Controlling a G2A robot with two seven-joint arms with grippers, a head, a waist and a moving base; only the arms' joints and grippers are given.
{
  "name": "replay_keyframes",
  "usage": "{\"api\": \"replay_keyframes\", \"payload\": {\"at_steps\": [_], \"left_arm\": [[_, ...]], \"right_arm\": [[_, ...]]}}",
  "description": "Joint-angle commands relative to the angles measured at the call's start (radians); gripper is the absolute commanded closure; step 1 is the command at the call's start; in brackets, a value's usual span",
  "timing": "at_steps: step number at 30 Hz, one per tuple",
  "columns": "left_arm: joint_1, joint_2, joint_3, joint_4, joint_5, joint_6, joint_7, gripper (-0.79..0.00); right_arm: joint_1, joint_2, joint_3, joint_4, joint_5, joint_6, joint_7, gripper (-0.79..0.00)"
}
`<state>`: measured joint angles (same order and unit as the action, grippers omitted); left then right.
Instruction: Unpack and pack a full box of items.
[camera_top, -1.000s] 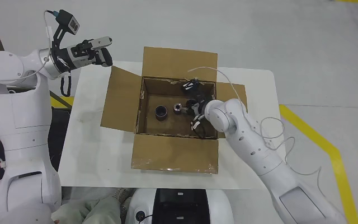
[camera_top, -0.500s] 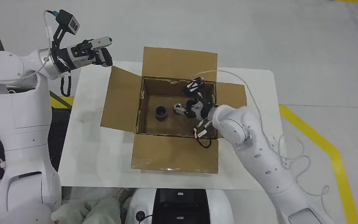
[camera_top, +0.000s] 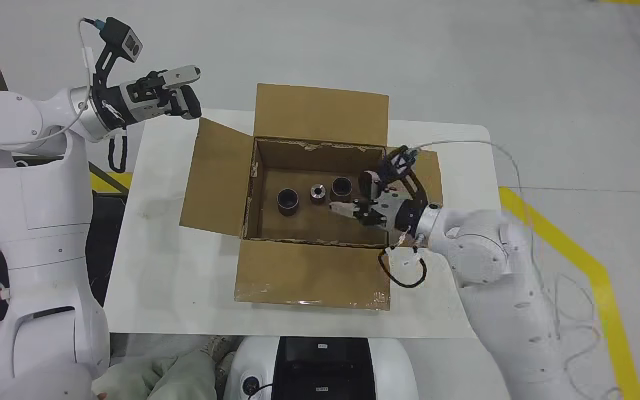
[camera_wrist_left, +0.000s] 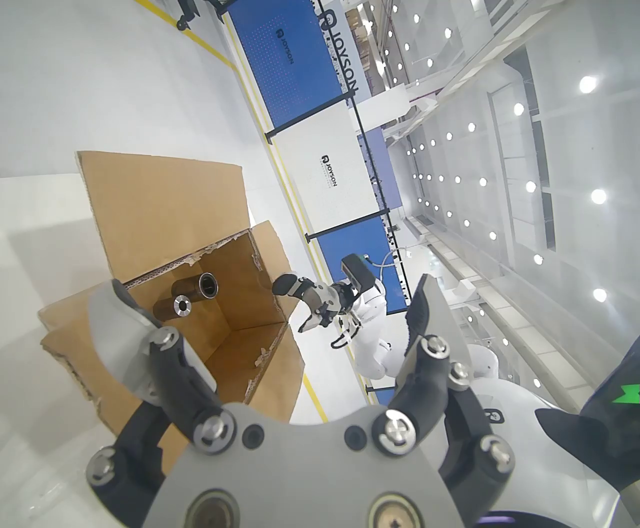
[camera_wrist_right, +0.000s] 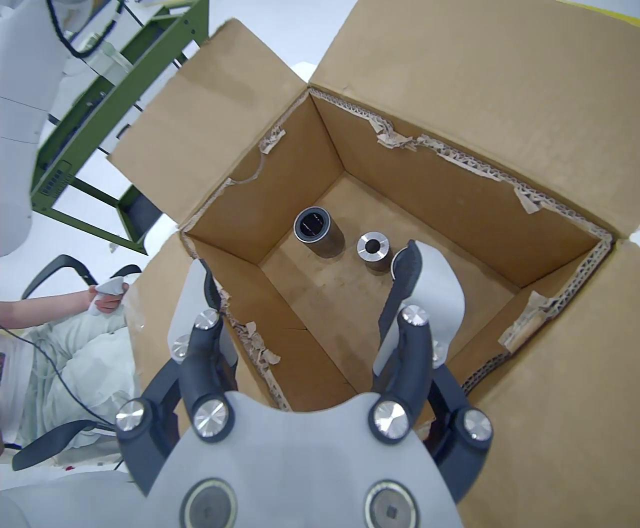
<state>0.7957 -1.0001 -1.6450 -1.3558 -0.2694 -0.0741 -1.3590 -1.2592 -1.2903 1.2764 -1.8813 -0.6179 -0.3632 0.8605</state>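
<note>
Top view: overhead, looking down on the table (camera_top: 160, 270) and open cardboard box (camera_top: 310, 272). Right wrist: close above the box, looking inside. Left wrist: farther off, side-on to the same box.

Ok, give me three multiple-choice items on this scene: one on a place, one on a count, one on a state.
1. Where do the metal cylinders stand? A on a spread flap; B on the floor of the cardboard box; C stacked on each other.
2. How many cylinders does the top view show? A one; B three; C five.
3. How are the right gripper's jaws? A open, empty; B shut on a cylinder; C shut on cardboard.
Answers: 1 B, they stand upright on the box floor; 2 B, a row of three; 3 A, the jaws stand apart, gripping nothing.
</note>
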Motion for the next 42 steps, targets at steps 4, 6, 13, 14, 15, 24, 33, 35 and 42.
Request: {"api": "replay_keyframes", "payload": {"at_steps": [4, 6, 13, 14, 15, 24, 33, 35, 42], "left_arm": [[0.0, 0.0, 0.0, 0.0, 0.0, 0.0, 0.0, -0.785], [0.0, 0.0, 0.0, 0.0, 0.0, 0.0, 0.0, -0.785], [0.0, 0.0, 0.0, 0.0, 0.0, 0.0, 0.0, -0.785], [0.0, 0.0, 0.0, 0.0, 0.0, 0.0, 0.0, -0.785], [0.0, 0.0, 0.0, 0.0, 0.0, 0.0, 0.0, -0.785], [0.0, 0.0, 0.0, 0.0, 0.0, 0.0, 0.0, -0.785], [0.0, 0.0, 0.0, 0.0, 0.0, 0.0, 0.0, -0.785], [0.0, 0.0, 0.0, 0.0, 0.0, 0.0, 0.0, -0.785], [0.0, 0.0, 0.0, 0.0, 0.0, 0.0, 0.0, -0.785]], "right_arm": [[-0.055, 0.022, 0.122, 0.011, 0.191, -0.098, 0.04, -0.702], [-0.076, 0.03, 0.167, 0.012, 0.233, -0.121, 0.045, -0.717], [-0.164, 0.056, 0.305, 0.005, 0.332, -0.197, 0.044, -0.785], [-0.175, 0.059, 0.32, 0.007, 0.342, -0.206, 0.041, -0.785], [-0.186, 0.062, 0.335, 0.011, 0.353, -0.212, 0.039, -0.785], [-0.227, 0.083, 0.408, 0.047, 0.408, -0.235, 0.014, -0.785], [-0.244, 0.099, 0.444, 0.086, 0.418, -0.257, -0.01, -0.785], [-0.247, 0.103, 0.445, 0.088, 0.408, -0.255, -0.006, -0.785], [-0.245, 0.106, 0.444, 0.089, 0.401, -0.251, 0.0, -0.785]]}}
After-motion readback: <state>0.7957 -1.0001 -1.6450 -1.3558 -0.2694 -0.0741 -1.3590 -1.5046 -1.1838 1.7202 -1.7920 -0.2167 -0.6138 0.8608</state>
